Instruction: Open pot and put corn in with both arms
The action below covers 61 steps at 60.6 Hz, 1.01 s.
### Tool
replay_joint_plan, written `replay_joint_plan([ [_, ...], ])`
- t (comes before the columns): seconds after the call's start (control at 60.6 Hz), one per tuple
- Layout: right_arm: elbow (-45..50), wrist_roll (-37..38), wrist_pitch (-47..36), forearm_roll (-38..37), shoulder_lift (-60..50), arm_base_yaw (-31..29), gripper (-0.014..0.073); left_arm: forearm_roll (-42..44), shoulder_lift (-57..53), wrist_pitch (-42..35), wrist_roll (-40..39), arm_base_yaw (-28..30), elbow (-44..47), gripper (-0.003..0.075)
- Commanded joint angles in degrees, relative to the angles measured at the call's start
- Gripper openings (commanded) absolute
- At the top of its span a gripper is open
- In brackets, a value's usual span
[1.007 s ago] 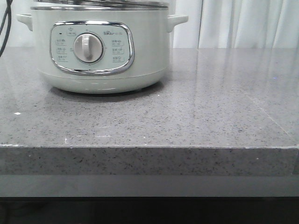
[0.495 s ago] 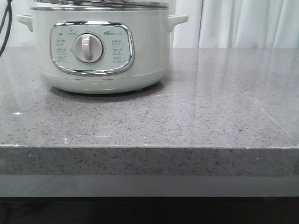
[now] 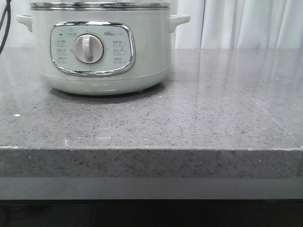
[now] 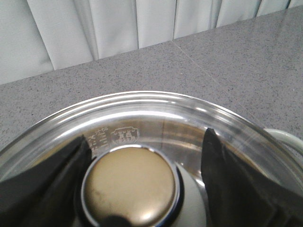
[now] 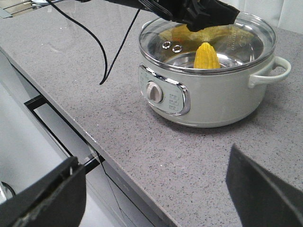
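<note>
The pale grey-green pot (image 3: pixel 104 47) stands at the back left of the counter with its glass lid (image 4: pixel 142 109) resting flat on the steel rim. In the right wrist view the yellow corn (image 5: pixel 207 56) lies inside the pot (image 5: pixel 213 99), seen through the lid (image 5: pixel 246 38). My left gripper (image 4: pixel 147 137) hangs right over the lid, open, a finger on each side of the brass-coloured knob (image 4: pixel 130 187), the far finger clear of it. My right gripper (image 5: pixel 155 158) is open and holds nothing, hanging above the counter's front edge, well away from the pot.
A black cable (image 5: pixel 102 52) hangs in the air beside the pot. The grey speckled counter (image 3: pixel 189 118) ends at a front edge (image 3: pixel 151 149), with cabinet fronts (image 5: pixel 42 137) below. White curtains (image 3: pixel 246 23) hang behind.
The lid's rim, slightly raised and uneven a second ago, now sits level on the pot. The pot itself has barely shifted.
</note>
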Motion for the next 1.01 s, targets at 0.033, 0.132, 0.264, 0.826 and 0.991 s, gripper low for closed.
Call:
replay_joint_plan([
  [0.033, -1.45, -0.21, -3.58, 1.49, -0.07, -0.05, 0.0615, -0.11, -7.06, 1.33, -0.04, -0.21, -2.21, 0.0489],
  [0.132, -1.45, -0.21, -3.58, 1.49, -0.07, -0.05, 0.0615, -0.11, -10.56, 7.0, -0.04, -0.21, -2.21, 0.0489],
  [0.264, -1.45, -0.21, -3.58, 1.49, -0.07, -0.05, 0.0615, -0.54, -14.85, 12.86, -0.04, -0.21, -1.86, 0.0489],
  [0.826, -1.45, -0.21, -2.82, 1.49, -0.07, -0.05, 0.0615, -5.39, -41.24, 12.41, 0.09, -1.1, 28.37, 0.0476],
  [0.991, -1.45, -0.21, -2.82, 1.49, -0.07, -0.05, 0.0615, -5.68, -48.72, 12.41, 0.09, -1.1, 35.12, 0.0438],
])
